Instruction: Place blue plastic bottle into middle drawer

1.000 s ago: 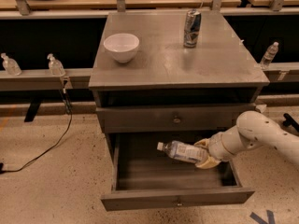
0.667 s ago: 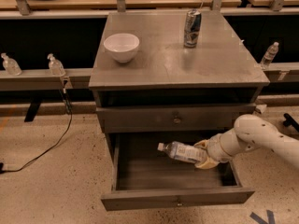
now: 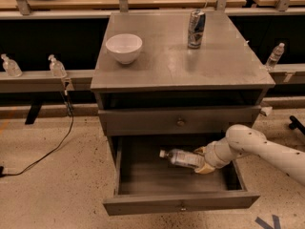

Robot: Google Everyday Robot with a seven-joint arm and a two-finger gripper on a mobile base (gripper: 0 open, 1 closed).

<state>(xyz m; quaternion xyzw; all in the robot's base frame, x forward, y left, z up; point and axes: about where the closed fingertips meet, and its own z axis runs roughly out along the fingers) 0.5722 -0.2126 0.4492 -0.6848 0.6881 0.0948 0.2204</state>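
Observation:
The blue plastic bottle point(image 3: 180, 158) lies on its side, white cap to the left, inside the open middle drawer point(image 3: 181, 202), low over the drawer's tray. My gripper point(image 3: 202, 161) reaches in from the right on a white arm and is opening at the bottle's base end. Whether the bottle rests on the drawer floor I cannot tell.
A white bowl point(image 3: 124, 47) and a silver-and-blue can point(image 3: 196, 29) stand on the grey cabinet top point(image 3: 224, 66). The drawer above point(image 3: 180, 121) is shut. Small clear bottles point(image 3: 56, 67) stand on side ledges. A black cable point(image 3: 47, 149) runs on the floor at left.
The gripper and bottle have shifted slightly left and down inside the drawer. Nothing else has moved.

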